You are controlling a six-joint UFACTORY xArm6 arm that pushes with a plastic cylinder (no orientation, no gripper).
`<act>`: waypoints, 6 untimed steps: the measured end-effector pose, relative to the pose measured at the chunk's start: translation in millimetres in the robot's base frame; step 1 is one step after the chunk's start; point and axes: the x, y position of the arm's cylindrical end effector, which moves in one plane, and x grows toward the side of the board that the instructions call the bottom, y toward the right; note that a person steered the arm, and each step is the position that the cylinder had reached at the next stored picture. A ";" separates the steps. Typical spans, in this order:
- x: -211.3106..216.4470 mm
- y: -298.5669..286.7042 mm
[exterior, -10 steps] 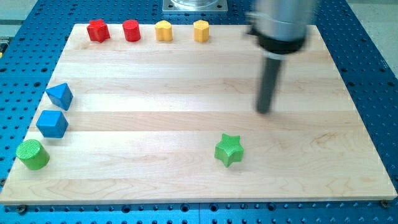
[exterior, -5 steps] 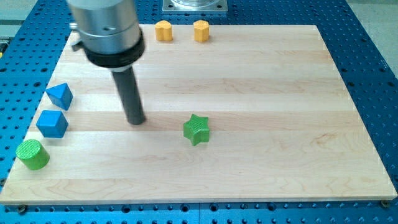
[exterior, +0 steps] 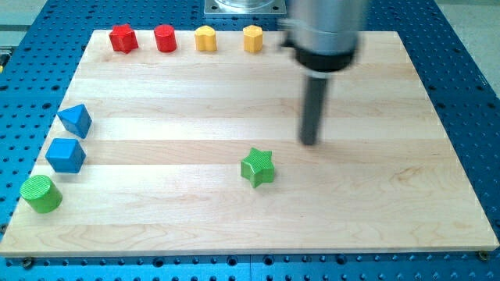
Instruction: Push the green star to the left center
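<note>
The green star (exterior: 257, 167) lies on the wooden board (exterior: 375, 211), a little below and right of its middle. My tip (exterior: 310, 143) rests on the board up and to the right of the star, about a star's width away and not touching it. The rod rises from the tip to the grey arm body near the view's top.
A blue triangular block (exterior: 75, 120), a blue block (exterior: 65, 154) and a green cylinder (exterior: 41, 193) stand along the left edge. A red star-like block (exterior: 123, 37), a red cylinder (exterior: 165, 37) and two yellow blocks (exterior: 205, 37) (exterior: 252, 37) line the top edge.
My tip swung from the board's right to its left-centre and is now back right of the star. The star moved left and up, then slightly right and down.
</note>
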 end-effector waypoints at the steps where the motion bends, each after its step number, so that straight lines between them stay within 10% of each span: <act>1: 61.4 -52.4; 3: -9.2 -267.3; 6: -7.0 -305.9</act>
